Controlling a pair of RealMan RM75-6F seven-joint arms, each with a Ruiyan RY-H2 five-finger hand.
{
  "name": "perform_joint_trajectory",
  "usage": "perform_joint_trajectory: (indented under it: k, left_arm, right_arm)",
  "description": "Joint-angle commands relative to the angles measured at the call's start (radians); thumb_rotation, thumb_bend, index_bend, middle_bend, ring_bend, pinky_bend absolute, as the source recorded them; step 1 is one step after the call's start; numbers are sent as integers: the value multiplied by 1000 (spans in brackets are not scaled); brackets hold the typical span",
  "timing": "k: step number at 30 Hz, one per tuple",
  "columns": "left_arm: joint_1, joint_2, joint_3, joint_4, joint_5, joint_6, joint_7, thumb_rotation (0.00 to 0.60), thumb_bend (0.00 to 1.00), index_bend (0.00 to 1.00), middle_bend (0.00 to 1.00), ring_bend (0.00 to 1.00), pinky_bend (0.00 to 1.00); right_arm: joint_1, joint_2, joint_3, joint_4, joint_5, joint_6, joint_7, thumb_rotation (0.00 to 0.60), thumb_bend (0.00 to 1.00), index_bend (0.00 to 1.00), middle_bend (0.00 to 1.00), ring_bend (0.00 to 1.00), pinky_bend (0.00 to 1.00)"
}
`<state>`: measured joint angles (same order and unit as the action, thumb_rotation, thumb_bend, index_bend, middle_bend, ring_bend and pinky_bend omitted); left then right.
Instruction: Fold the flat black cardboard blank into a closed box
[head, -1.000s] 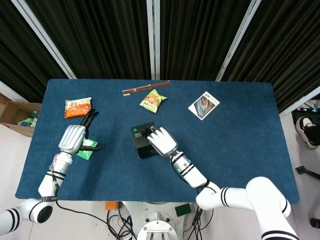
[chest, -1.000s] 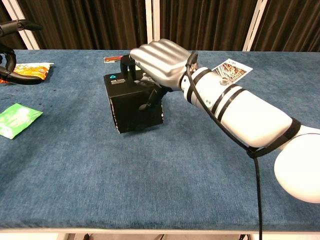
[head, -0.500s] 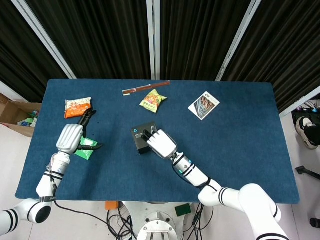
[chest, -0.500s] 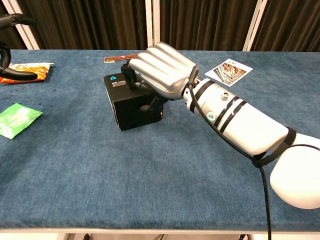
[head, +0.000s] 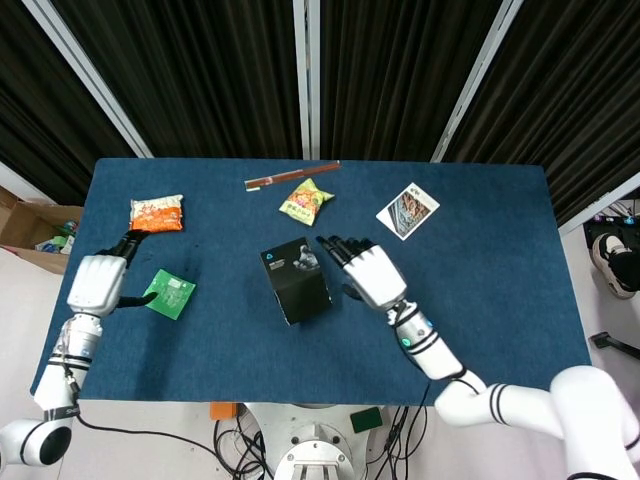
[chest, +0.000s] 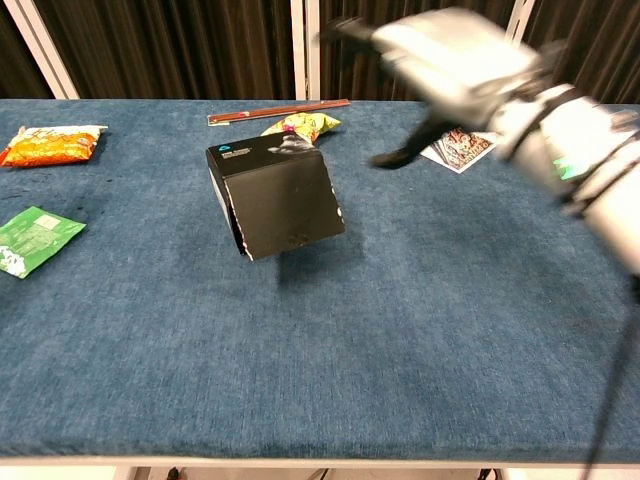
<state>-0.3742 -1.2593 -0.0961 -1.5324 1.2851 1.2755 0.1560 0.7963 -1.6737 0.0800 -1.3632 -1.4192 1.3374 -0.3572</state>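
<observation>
**Box up but front flap ajar, both hands off it**

The black box (chest: 278, 200) sits mid-surface, w/ its front flap ajar: in the chest view the flap seems to ride clear of the blue surface (chest: 400, 330), a shadow under it. Top face carries a small teal logo.

Right hand (head: 362, 272) is just beside the box on its right, fingers spread, nothing in it. Chest view shows it blurred, above and right of the box, apart from it. Left hand (head: 95, 283) is well off at the surface's left edge, fingers loosely apart, also empty, near the green packet (head: 171, 293) but not on it, as far as I can tell.

Folding isn't done yet, so the job here is closing the front flap. Best approach, I'd say: bring the right palm flat onto the front flap, press it shut, no hard push or the box'll skid. Then check the flap is tucked.

Orange snack bag (head: 156, 214), yellow-green snack bag (head: 305, 201), card (head: 407, 210) & brown strip (head: 291, 176) lie at the far side, out of the way.
</observation>
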Motion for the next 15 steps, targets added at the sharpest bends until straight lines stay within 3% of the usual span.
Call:
perform_joint_trajectory:
  k: [1, 6, 15]
  left_arm:
    - [72, 41, 34, 2, 6, 80, 4, 530, 0, 159, 156, 237, 304]
    - [172, 92, 75, -14, 44, 188, -37, 530, 0, 161, 156, 213, 269]
    - [338, 95, 156, -92, 126, 368, -24, 530, 0, 158, 156, 213, 253]
  right_arm:
    - [-180, 330, -66, -294, 97, 26, -30, 600, 89, 0, 54, 31, 129]
    - [-317, 473, -133, -346, 84, 97, 97, 600, 102, 0, 0, 0, 34]
    - [-531, 501, -193, -273, 7, 258, 325, 600, 115, 0, 0, 0, 14]
